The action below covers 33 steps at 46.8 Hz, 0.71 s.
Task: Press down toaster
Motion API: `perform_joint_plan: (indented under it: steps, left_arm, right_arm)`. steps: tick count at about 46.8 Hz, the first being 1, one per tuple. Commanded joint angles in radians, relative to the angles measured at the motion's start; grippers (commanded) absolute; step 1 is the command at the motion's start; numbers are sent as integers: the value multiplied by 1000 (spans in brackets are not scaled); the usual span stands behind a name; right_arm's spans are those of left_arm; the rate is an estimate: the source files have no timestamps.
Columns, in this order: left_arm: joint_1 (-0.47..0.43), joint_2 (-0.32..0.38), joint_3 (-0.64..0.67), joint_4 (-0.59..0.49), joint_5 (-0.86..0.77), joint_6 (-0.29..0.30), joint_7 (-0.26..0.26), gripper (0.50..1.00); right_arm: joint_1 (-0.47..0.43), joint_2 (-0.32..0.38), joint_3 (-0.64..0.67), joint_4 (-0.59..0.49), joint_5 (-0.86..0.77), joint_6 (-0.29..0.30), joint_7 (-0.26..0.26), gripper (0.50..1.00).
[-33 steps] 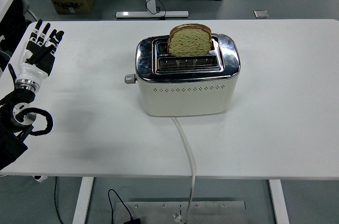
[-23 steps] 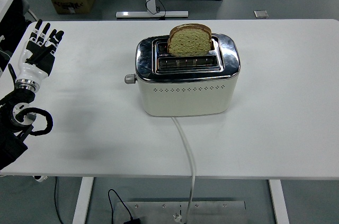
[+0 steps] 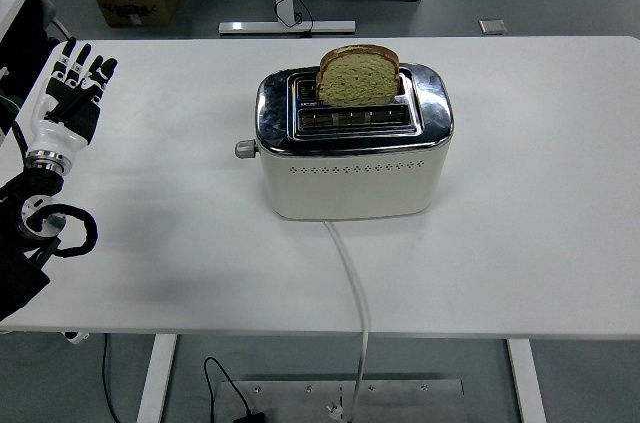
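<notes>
One toaster [image 3: 352, 155] mid-table [image 3: 540, 193], cream body, chrome top. Bread slice [image 3: 358, 76] upright in rear slot, sticking out. Lever knob [image 3: 243, 149] on toaster's left end. Left hand [image 3: 72, 93] well left of toaster, fingers spread wide, holding nothing.

Toaster [image 3: 352, 173]: cream body with a row of small dark perforations, mirror-chrome top, grey lever knob [image 3: 243, 149], white cord [image 3: 355, 293]. Bread [image 3: 358, 77]: tan crumb, brown crust. Worktop [image 3: 540, 193]: plain white; robot hand [image 3: 70, 93]: black with white knuckle patches and wrist.
</notes>
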Motion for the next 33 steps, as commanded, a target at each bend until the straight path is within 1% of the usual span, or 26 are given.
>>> perform_joint_plan:
  steps: [1, 11, 21, 23, 27, 33]
  left_arm:
    - [0, 0, 0, 0, 4, 1, 2, 1000]
    - [0, 21, 2, 0, 13, -5, 6, 1000]
    - [-6, 26, 3, 0, 13, -6, 11, 1000]
    - [-6, 37, 3, 0, 16, -6, 11, 1000]
    - [-8, 55, 5, 0, 44, -5, 11, 1000]
    - [-11, 60, 5, 0, 108, -2, 11, 1000]
  right_arm:
    - [0, 0, 0, 0, 0, 0, 0, 998]
    - [0, 0, 0, 0, 0, 0, 0, 998]
    - [0, 0, 0, 0, 0, 0, 0, 998]
    - [0, 0, 0, 0, 0, 0, 0, 998]
    - [0, 0, 0, 0, 0, 0, 0, 998]
    - [0, 0, 0, 0, 0, 0, 0, 998]
